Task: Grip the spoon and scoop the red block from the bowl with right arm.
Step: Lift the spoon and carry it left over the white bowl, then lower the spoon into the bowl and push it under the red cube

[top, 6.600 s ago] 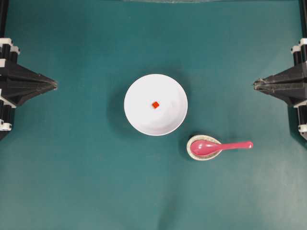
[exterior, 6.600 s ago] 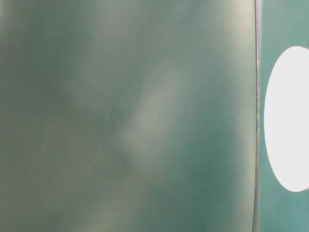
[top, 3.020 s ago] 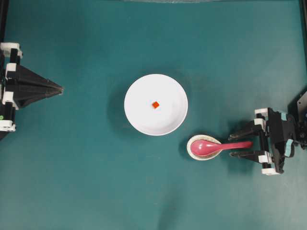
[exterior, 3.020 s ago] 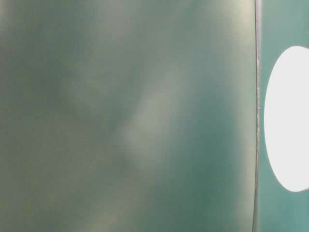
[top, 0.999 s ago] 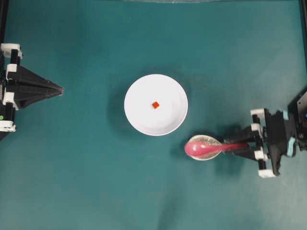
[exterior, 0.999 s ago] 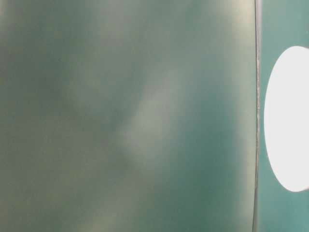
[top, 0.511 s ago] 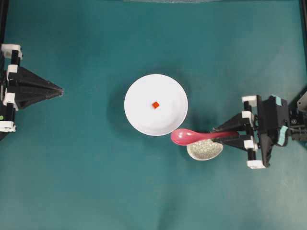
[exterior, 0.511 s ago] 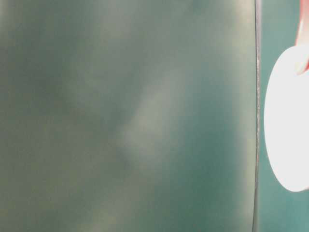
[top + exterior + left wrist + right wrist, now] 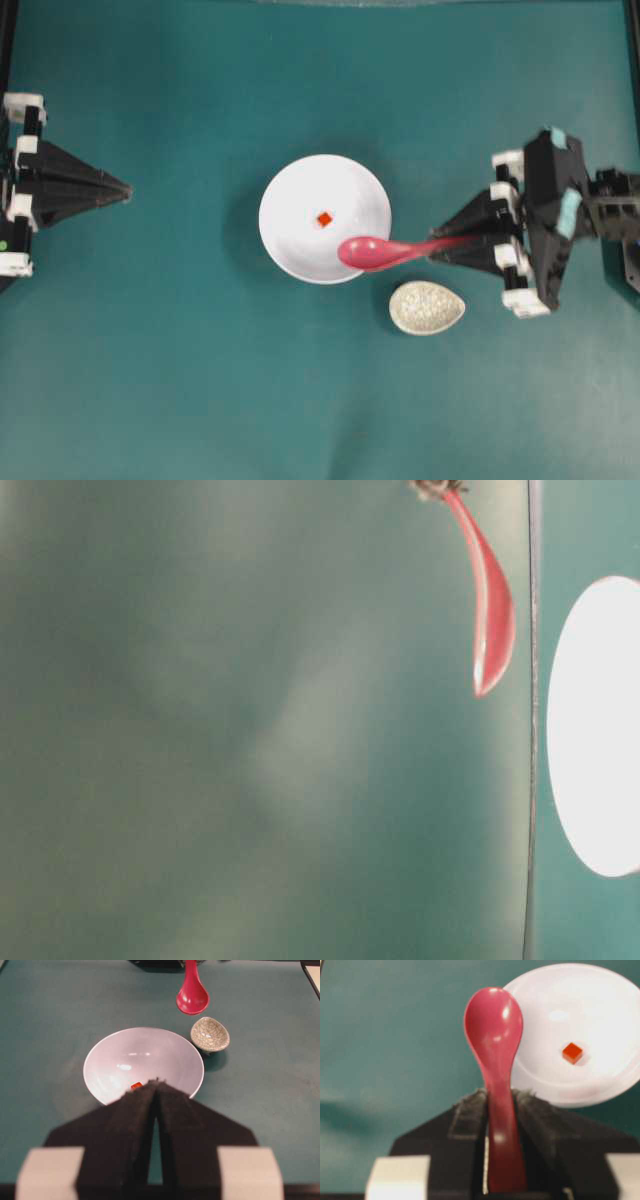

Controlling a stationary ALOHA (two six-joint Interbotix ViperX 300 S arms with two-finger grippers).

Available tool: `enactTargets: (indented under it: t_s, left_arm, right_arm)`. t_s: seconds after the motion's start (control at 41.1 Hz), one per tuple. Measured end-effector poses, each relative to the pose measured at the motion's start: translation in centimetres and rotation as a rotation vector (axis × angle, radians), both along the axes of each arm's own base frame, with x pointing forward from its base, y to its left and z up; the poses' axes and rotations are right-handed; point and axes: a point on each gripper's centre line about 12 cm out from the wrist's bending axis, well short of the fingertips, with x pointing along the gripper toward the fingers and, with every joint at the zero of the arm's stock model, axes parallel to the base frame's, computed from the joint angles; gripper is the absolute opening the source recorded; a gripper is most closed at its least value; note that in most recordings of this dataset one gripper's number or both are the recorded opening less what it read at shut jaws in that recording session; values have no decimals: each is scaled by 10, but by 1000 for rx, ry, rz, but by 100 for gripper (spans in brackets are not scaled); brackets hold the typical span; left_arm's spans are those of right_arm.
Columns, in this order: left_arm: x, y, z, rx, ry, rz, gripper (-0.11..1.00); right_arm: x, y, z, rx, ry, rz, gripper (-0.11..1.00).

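While the right gripper (image 9: 462, 243) pinches the glossy, likely slippery spoon (image 9: 385, 250) by its handle over the bowl (image 9: 300, 195), the left gripper (image 9: 120, 187) sits closed.

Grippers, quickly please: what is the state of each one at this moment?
Left gripper: closed, holding nothing, parked far from the bowl.
Right gripper: closed on the handle of the spoon, which is lifted over the bowl's rim.

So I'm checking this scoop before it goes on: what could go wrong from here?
The right gripper pinches only the spoon handle's end, so the spoon might twist when it presses down. The red block is tiny on the smooth bowl, so it may slide away. The spoon rest sits close by and could get bumped.
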Motion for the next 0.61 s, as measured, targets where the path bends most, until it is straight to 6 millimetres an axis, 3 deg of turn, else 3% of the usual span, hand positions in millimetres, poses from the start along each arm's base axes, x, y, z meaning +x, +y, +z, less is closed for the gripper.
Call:
enactTargets:
  t_s: [0.414,0.609]
  left_arm:
    - [0,0,0,0,0,2,0]
    - [0,0,0,0,0,0,0]
  right_arm:
    - [16,-29,45,42,125,16,24]
    - [23,-36,55,61,173,21,24]
